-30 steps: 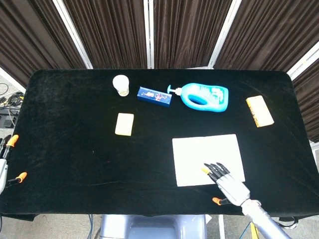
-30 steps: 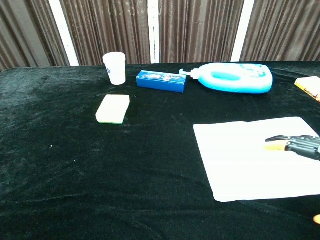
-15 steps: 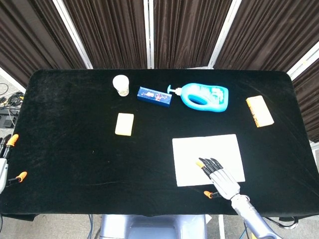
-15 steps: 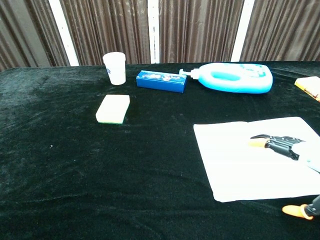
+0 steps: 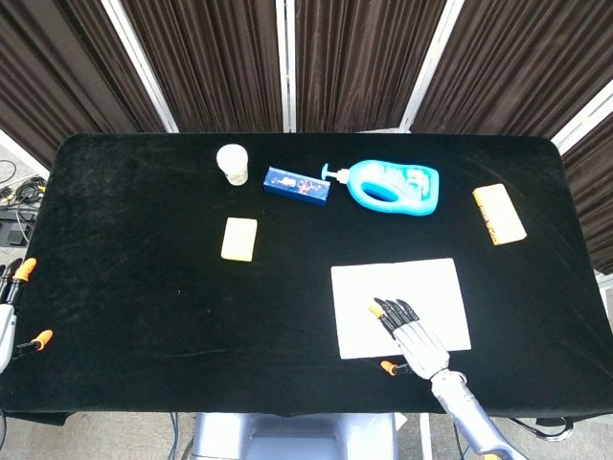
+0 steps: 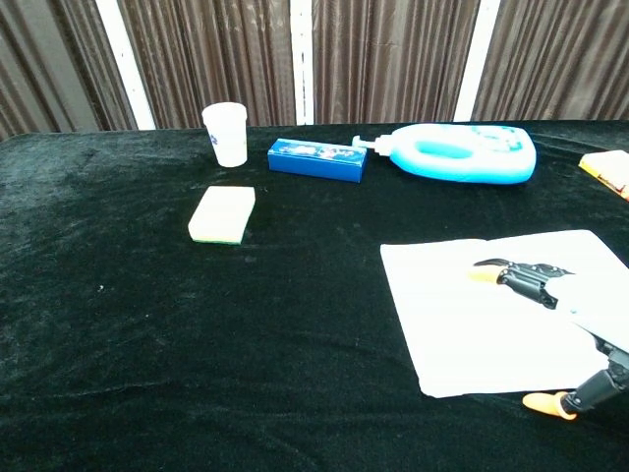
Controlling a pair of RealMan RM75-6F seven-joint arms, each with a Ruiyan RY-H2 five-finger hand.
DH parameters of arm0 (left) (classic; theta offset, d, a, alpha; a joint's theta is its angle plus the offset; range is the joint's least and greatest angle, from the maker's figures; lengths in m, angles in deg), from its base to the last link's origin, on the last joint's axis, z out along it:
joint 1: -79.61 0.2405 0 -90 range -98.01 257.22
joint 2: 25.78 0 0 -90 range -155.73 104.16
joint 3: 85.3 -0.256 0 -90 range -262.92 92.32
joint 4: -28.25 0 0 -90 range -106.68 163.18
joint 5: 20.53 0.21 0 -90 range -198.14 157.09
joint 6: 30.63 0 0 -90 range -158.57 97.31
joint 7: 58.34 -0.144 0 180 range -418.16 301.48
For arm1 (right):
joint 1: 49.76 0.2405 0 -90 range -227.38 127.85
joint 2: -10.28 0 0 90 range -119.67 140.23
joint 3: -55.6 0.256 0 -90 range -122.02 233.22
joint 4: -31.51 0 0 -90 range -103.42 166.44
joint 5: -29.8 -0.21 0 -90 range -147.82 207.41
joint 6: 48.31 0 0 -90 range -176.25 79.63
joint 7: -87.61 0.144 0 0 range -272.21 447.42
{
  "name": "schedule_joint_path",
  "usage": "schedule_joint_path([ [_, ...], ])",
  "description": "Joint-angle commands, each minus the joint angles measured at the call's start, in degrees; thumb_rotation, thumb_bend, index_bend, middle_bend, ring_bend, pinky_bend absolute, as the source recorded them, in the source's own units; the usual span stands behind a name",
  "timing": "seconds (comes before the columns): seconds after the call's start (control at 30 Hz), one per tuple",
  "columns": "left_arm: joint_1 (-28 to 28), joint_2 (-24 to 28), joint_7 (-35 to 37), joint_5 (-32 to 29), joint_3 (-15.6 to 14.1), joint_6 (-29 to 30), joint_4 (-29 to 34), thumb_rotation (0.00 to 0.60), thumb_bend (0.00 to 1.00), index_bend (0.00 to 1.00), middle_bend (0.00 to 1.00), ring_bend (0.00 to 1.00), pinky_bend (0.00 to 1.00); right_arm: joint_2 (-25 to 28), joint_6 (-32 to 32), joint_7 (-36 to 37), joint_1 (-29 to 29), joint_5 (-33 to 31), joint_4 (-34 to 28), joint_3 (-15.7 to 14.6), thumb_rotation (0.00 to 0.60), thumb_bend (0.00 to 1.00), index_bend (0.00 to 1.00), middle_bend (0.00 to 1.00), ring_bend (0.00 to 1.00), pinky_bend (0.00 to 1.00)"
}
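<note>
My right hand (image 5: 410, 333) hovers flat over the near part of a white sheet (image 5: 383, 287), fingers stretched out and apart, thumb off the sheet's near edge; it holds nothing. The chest view shows the same right hand (image 6: 550, 305) above the white sheet (image 6: 462, 315), its fingertips (image 6: 486, 275) pointing left. At the far left edge of the head view, my left hand (image 5: 8, 316) is only partly seen beside the table, with orange tips showing; its pose is unclear.
Along the back stand a white cup (image 5: 232, 163), a blue box (image 5: 297, 183) and a lying blue pump bottle (image 5: 393, 187). A yellow sponge (image 5: 239, 239) lies left of centre. A yellow-orange block (image 5: 498, 214) lies at the right.
My right hand has slid leftward over the white sheet, its thumb now showing off the sheet's near edge. Nothing else has moved.
</note>
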Motion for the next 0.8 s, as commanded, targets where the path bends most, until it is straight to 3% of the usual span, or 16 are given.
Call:
schedule_joint_path([
  [0.03, 0.0, -0.01, 0.03, 0.07, -0.04, 0.01, 0.0, 0.6, 0.14, 0.0, 0.0, 0.0, 0.0, -0.74, 0.27, -1.09, 0.06, -0.81, 0.44, 0.23, 0.6, 0.08, 0.0, 0.0, 0.0, 0.0],
  [0.8, 0.14, 0.28, 1.82, 0.37, 0.15, 0.32, 0.24, 0.6, 0.14, 0.0, 0.0, 0.0, 0.0, -6.21, 1.85, -5.06, 0.62, -5.33, 4.2, 1.43, 0.6, 0.08, 0.0, 0.0, 0.0, 0.0],
])
